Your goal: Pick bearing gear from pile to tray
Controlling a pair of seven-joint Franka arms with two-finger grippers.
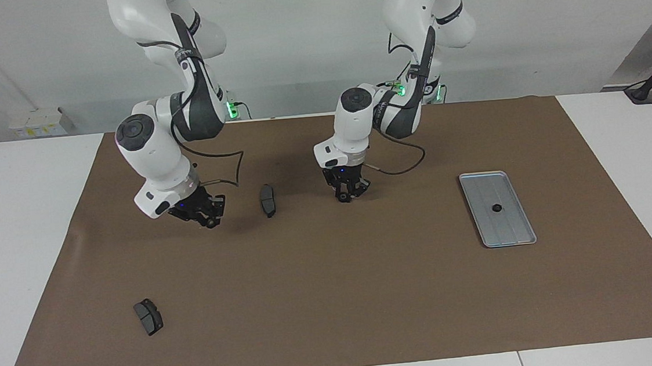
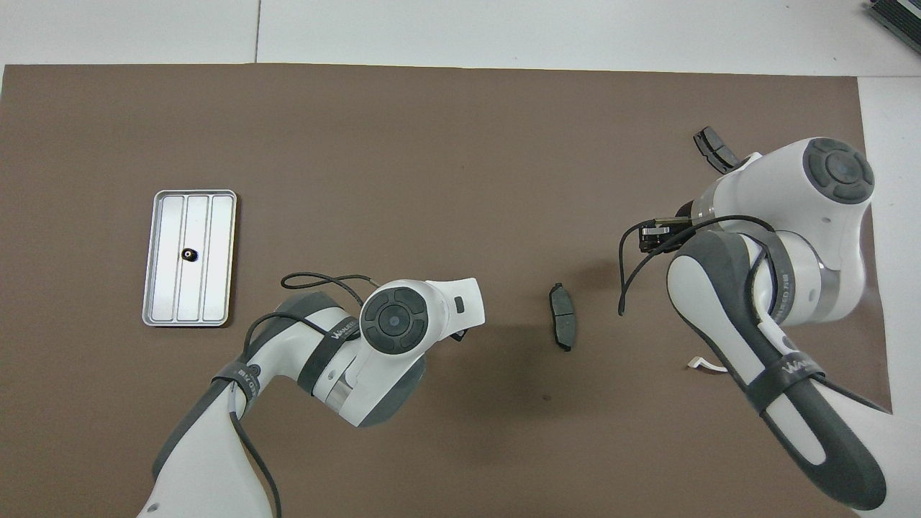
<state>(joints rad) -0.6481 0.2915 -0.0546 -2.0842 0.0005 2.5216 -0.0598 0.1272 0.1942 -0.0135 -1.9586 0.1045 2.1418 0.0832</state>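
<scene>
Both claws are hanging low over the brown mat (image 1: 337, 322); one gear is lying in the tray.

Nearest the robots you're seeing a white half-ring bracket (image 2: 701, 365) peeking out from under the right arm. Your left claw (image 1: 345, 196) is hovering just above the mat, between the middle brake pad (image 1: 268, 200) and the tray (image 1: 525, 231); you cannot tell if it's apart, together, or clamped on anything. Your right claw (image 1: 206, 215) is hanging over the mat beside that pad, toward the right arm's end; cannot tell its state either. The small black gear (image 1: 497, 208) is sitting on the tray's middle groove, toward the left arm's end of the worktop. Farthest out, a second brake pad (image 1: 148, 317) is lying alone near the right arm's end.
</scene>
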